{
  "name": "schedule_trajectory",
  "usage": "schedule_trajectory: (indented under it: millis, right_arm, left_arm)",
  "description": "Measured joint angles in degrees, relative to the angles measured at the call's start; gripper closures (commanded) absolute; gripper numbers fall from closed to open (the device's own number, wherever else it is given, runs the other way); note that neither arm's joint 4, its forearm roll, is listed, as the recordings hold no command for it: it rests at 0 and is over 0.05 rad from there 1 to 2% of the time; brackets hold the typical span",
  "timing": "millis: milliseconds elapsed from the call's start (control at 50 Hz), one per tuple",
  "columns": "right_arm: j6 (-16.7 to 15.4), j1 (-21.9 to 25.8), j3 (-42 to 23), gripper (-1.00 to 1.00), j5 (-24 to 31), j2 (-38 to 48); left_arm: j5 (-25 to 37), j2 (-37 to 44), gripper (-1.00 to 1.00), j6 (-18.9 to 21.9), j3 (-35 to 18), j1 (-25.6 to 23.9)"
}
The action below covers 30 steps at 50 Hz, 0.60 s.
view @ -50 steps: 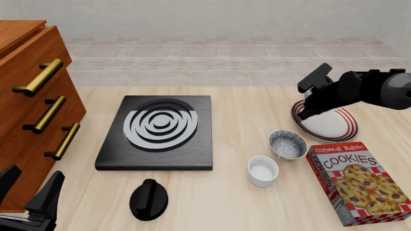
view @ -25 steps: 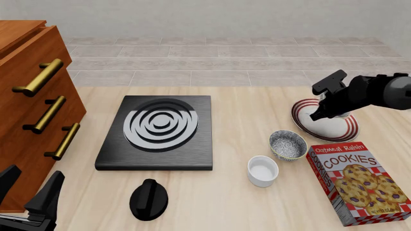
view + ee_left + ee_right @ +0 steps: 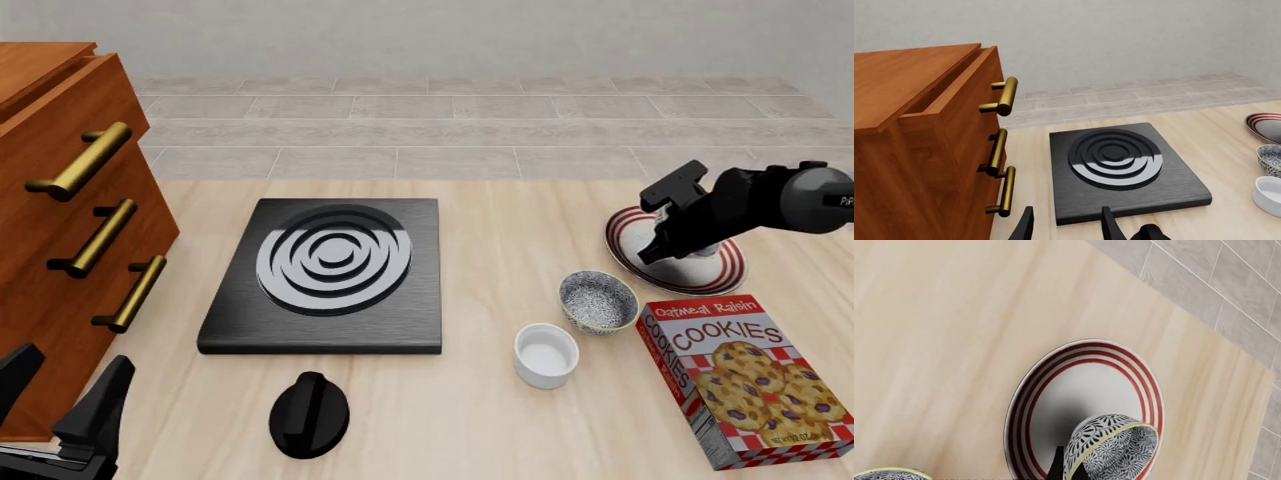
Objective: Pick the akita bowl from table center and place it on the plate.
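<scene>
- Your right claw (image 3: pixel 1069 471) is clamped on the akita bowl (image 3: pixel 1111 447), pinching its rim, and holds it tilted just above the plate (image 3: pixel 1054 385).
- In the front view the plate (image 3: pixel 714 270) sits near the tabletop's (image 3: pixel 494 420) right edge, partly hidden by your right arm (image 3: pixel 747 200).
- A second, matching bowl (image 3: pixel 597 300) stands on the tabletop just beside the plate, toward the near edge, with a white cup (image 3: pixel 546 354) near it and a cookie box (image 3: pixel 747 378) to its right.
- Your left claw (image 3: pixel 1066 227) hangs spread apart and empty at the near-left corner, close to the wooden drawer unit (image 3: pixel 921 150) and the black hob (image 3: pixel 1121 167).
</scene>
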Motion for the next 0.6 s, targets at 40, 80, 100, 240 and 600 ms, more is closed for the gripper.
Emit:
schedule_trajectory:
  millis: [40,80,100,240,600]
  right_arm:
    - [-0.10,-0.01,0.07,1.00,-0.01,0.00]
    - [-0.20,-0.03,0.16,-1.00,-0.06,-0.03]
    - [-0.22,-0.04,0.19,-1.00,-0.09,-0.06]
    - [-0.24,0.00,0.33,-1.00,-0.43,-0.38]
    - [0.15,0.57,1.09,-1.00,-1.04,-1.62]
  left_arm:
    - [0.00,0.01,-1.00,0.00,0.00,-0.02]
    - [0.01,0.01,-1.00,0.01,0.00,-0.04]
    - [0.02,0.01,-1.00,0.01,0.00,-0.05]
    - [0.03,-0.01,-1.00,0.04,0.00,-0.09]
    - [-0.01,0.00,-1.00,0.18,0.00,-0.32]
